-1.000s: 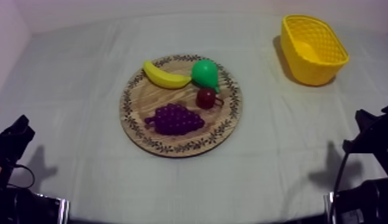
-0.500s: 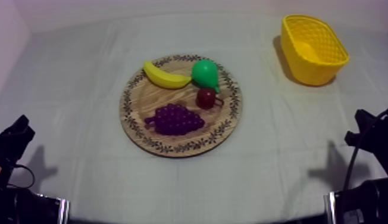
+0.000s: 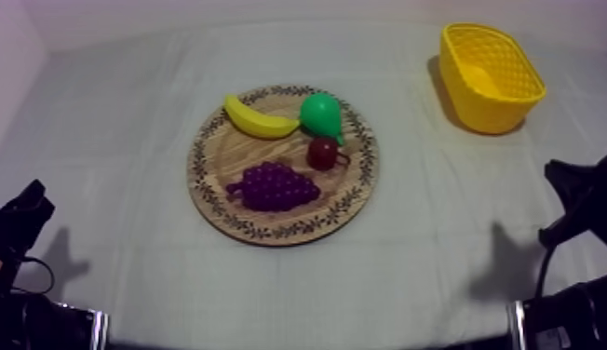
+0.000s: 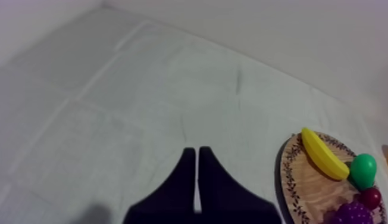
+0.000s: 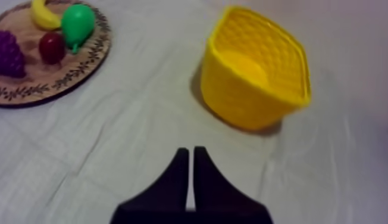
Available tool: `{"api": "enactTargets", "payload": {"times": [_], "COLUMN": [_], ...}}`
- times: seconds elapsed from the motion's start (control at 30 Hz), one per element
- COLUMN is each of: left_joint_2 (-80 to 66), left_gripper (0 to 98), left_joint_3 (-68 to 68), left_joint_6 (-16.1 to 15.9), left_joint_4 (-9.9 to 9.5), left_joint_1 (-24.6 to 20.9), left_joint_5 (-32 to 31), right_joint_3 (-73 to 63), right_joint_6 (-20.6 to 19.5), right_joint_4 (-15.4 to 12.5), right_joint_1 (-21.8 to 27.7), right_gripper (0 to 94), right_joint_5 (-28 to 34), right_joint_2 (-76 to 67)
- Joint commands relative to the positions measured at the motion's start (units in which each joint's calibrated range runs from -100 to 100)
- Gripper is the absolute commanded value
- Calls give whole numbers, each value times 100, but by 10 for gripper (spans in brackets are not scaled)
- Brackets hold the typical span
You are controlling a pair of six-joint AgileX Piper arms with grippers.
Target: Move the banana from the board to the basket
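We log left pincer (image 4: 194,152), pressed together, banana (image 4: 323,156) on wooden board (image 4: 289,174) ahead to its right; right pincer (image 5: 190,152), pressed together, yellow basket (image 5: 244,102) ahead of it.

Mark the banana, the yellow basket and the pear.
banana (image 3: 259,119), top view, middle of its body.
yellow basket (image 3: 498,110), top view, near outer wall.
pear (image 3: 320,115), top view, its round belly.

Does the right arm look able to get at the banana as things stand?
Probably yes: the banana lies uncovered on the wooden board, nothing over it. The pear sits close by one end, and the right gripper is shut, so it must open first.
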Motion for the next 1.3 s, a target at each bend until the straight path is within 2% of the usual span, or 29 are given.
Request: {"api": "enactTargets", "payload": {"times": [0.0,0.1,0.3,0.5,0.83,1.27], "left_joint_2": [-5,-5,-5,-5,-5,-5], "left_gripper": [1,1,1,1,1,1], "left_joint_3": [-1,-1,-1,-1,-1,-1], "left_joint_6": [1,0,-1,0,1,2], "left_joint_4": [3,3,3,3,3,3], "left_joint_1": [2,2,2,2,2,2], "left_joint_5": [-1,-1,-1,-1,-1,-1], "right_joint_3": [-748,-1448,-2704,-4050,-6395,-9571], "right_joint_6": [313,384,732,780,371,-173], "right_joint_4": [-20,-79,-398,-473,29,282], "right_joint_1": [-330,-628,-1000,-1346,-2001,-2318], "right_gripper": [5,5,6,6,6,6], "right_joint_5": [-64,-158,-114,-110,-80,799], "right_joint_2": [805,1651,3137,4707,7228,10070]}}
